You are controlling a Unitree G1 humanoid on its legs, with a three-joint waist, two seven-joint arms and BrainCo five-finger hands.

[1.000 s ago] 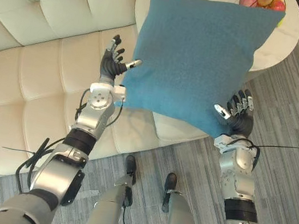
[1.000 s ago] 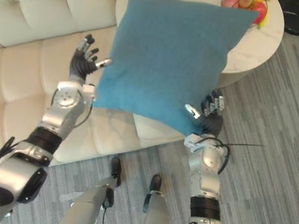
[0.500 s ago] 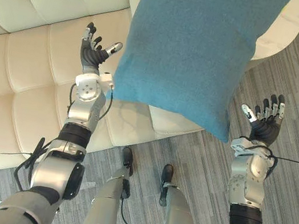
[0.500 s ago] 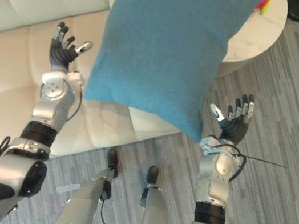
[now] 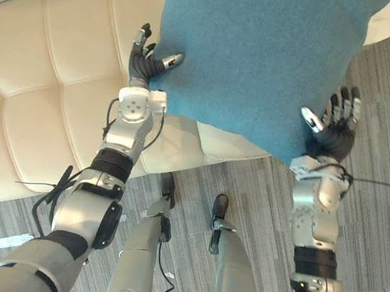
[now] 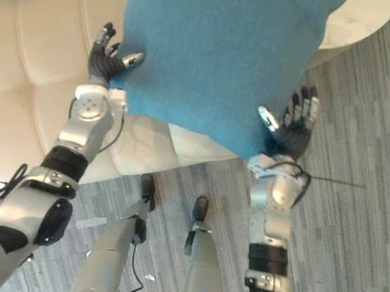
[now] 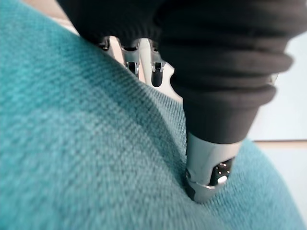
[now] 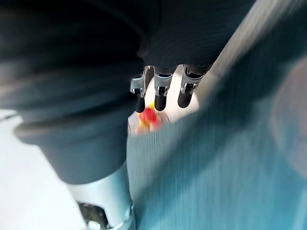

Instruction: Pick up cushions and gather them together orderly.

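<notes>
- Here, the teal cushion (image 5: 261, 52) hangs in the air between both hands, above the edge of the cream sofa (image 5: 31, 87) and the grey floor (image 5: 385, 225).
- The left robot hand (image 5: 145, 68) has its fingers straight and spread, with its thumb on the cushion's lower left edge.
- The right robot hand (image 5: 331, 134) also has straight fingers, with its thumb at the lower right edge.
- In the left wrist view, the thumb (image 7: 208, 167) dents the weave.

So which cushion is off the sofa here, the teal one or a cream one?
The teal cushion: it is up between the left hand and right hand, while the cream sofa pads lie below.
</notes>
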